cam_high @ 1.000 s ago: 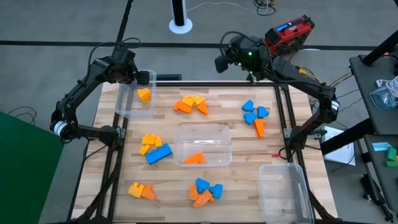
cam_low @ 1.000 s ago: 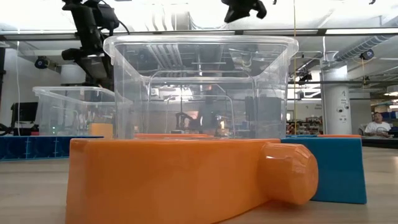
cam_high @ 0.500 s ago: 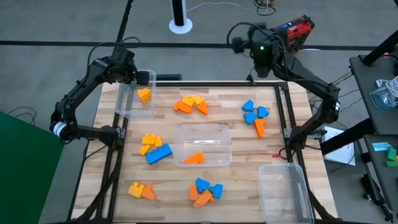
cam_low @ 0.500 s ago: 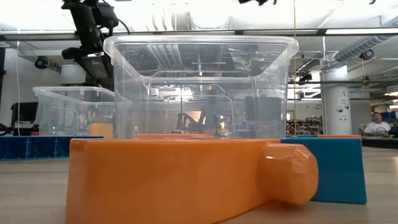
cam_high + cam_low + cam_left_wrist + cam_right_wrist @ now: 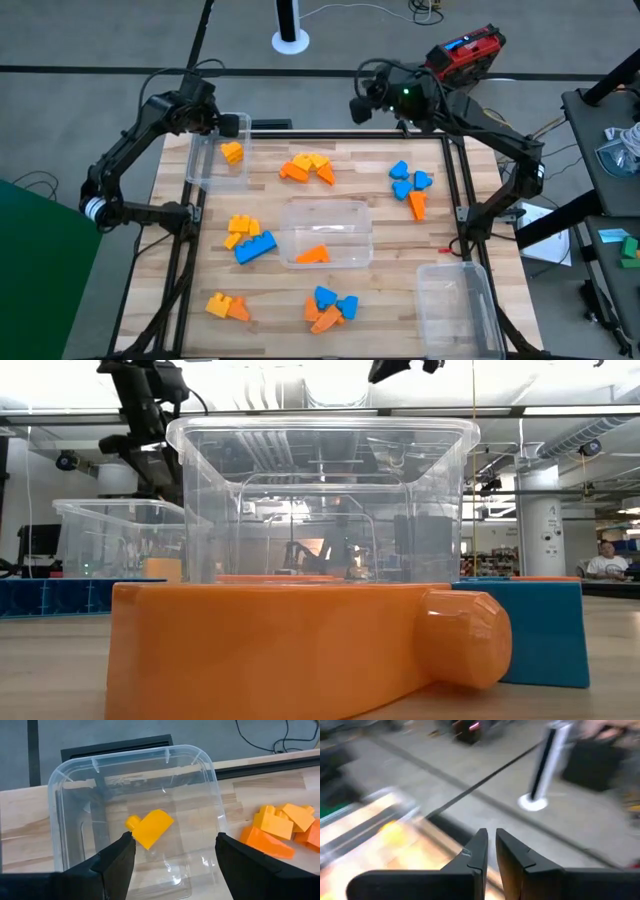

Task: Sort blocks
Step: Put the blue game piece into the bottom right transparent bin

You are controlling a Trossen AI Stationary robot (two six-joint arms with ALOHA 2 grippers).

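Blocks lie in loose mixed clusters across the wooden table [image 5: 380, 290]. Nearest the front edge sit a yellow-and-orange pair [image 5: 227, 307] and a blue-and-orange heap [image 5: 329, 308], with an empty clear bin [image 5: 456, 305] at the front right corner. Mid-table, a yellow and blue group [image 5: 248, 238] lies beside the centre bin [image 5: 329, 231], which holds one orange wedge [image 5: 313, 254]. Farther back are an orange-yellow cluster [image 5: 308, 168] and a blue group with an orange piece [image 5: 411, 186]. At the far left corner, the left gripper [image 5: 174, 862] hovers with fingers spread wide and empty over the far-left bin [image 5: 75, 820], where one yellow block [image 5: 149, 827] rests. The right gripper [image 5: 490, 857], fingers nearly together and holding nothing, hangs high beyond the far edge. A sensible next move, I judge, is for the left arm to clear the bin wall before reaching for more yellow pieces, gripping one block squarely across flat faces.
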